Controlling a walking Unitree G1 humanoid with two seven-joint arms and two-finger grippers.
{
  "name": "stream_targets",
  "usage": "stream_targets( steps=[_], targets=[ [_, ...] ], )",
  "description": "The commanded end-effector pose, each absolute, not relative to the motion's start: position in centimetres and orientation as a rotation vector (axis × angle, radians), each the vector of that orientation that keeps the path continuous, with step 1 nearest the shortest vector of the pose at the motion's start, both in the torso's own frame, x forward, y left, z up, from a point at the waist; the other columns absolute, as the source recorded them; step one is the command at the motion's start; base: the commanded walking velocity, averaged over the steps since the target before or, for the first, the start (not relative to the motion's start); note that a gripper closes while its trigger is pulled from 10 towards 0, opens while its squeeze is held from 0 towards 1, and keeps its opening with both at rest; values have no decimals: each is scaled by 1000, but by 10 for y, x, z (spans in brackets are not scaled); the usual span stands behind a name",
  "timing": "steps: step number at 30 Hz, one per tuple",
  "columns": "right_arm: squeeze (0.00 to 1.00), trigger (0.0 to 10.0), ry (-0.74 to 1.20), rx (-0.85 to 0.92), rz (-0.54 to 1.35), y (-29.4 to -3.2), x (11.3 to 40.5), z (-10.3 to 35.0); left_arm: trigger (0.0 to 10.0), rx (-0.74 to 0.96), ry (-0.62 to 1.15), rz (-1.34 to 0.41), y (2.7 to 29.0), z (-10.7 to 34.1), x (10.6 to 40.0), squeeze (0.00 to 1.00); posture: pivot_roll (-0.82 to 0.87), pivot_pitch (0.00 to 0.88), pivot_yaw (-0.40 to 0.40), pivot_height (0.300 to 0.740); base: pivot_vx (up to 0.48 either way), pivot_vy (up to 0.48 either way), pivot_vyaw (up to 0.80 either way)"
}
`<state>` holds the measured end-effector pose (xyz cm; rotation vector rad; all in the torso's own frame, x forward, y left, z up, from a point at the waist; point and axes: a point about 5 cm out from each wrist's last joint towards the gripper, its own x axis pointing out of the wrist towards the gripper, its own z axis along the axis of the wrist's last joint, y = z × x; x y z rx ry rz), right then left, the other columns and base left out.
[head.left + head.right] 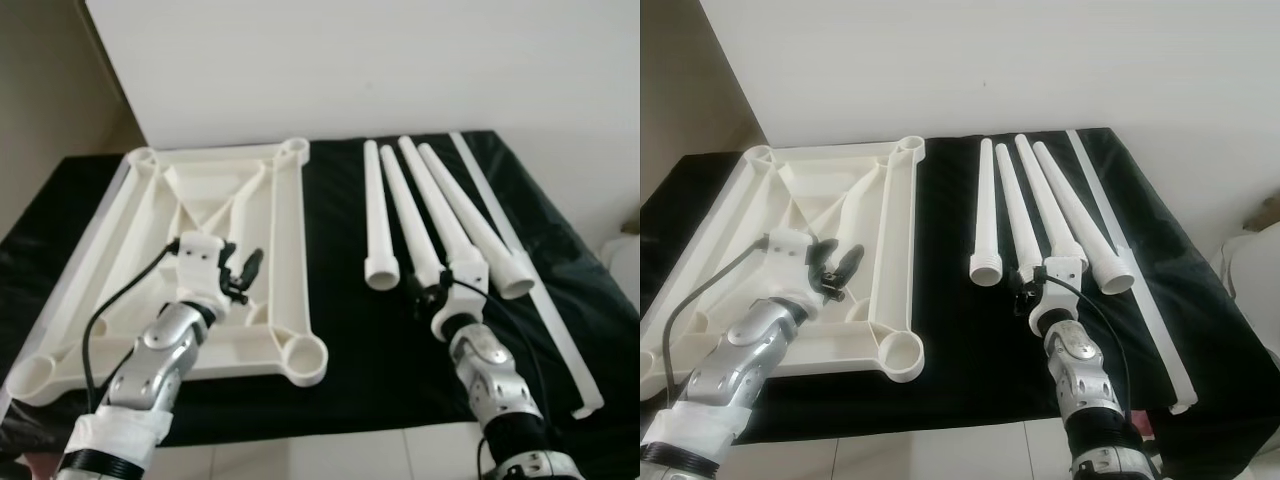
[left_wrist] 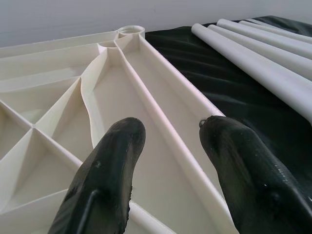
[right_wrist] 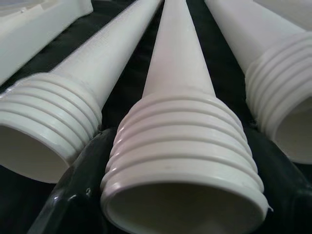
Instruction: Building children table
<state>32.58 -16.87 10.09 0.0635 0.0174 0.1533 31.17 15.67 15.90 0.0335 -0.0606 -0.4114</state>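
Here: right gripper [image 3: 180, 195] fingers straddle ridged, threaded leg [image 3: 183, 146]; left gripper [image 2: 170, 146] wide over ribbed tabletop [image 1: 150, 215].

the tabletop [image 1: 150, 250] lies underside up on the left part of the cloth-covered surface [image 1: 340, 330], one socket corner [image 1: 303, 357] at its near right. to its right four legs [image 1: 380, 215] lie side by side, threaded ends near, tips far. a long strip [image 1: 530, 280] lies right of them, running near to far. the left gripper [image 1: 240, 272] hovers over the tabletop's ribs. the right gripper [image 1: 428, 292] sits at the threaded end of the second leg [image 3: 181, 161] from the left, one finger on each side of it.
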Motion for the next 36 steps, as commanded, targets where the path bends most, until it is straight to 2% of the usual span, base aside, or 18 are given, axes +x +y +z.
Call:
stream_targets(
  steps=[1,4,5,10,11,12,17,26,34,36],
  targets=[
    [0,0,-40,49,162,-165,323,106,10000,39,-44,-656,148,158,305,0,-56,46,48,740,0,0,0],
    [0,0,-67,49,151,-165,323,110,10000,30,-42,-658,149,159,305,0,-56,46,48,740,0,0,0],
    [0,10000,-175,23,136,-166,318,123,10000,10,-33,-678,150,160,304,0,-54,44,50,740,0,0,0],
    [0,10000,-327,-15,154,-162,308,142,10000,-14,-14,-717,152,161,302,0,-56,41,55,740,0,0,0],
    [0,10000,-437,-81,233,-150,298,155,10000,-47,8,-753,154,164,303,0,-64,39,64,740,0,0,0],
    [0,10000,-463,-103,265,-146,295,158,10000,-60,14,-761,155,165,303,0,-64,39,64,740,0,0,0],
    [0,10000,-452,-120,369,-132,291,157,10000,-92,16,-771,159,170,308,0,-68,30,67,740,0,0,0],
    [0,10000,-435,-114,392,-129,289,151,10000,-106,5,-775,159,175,310,0,-66,23,67,740,0,0,0],
    [0,10000,-412,-129,442,-122,285,143,10000,-277,36,-843,155,184,311,0,-64,24,68,740,0,0,0],
    [0,10000,-412,-129,442,-122,285,143,10000,-277,36,-843,155,184,311,0,-64,24,68,740,0,0,0]
  ],
)
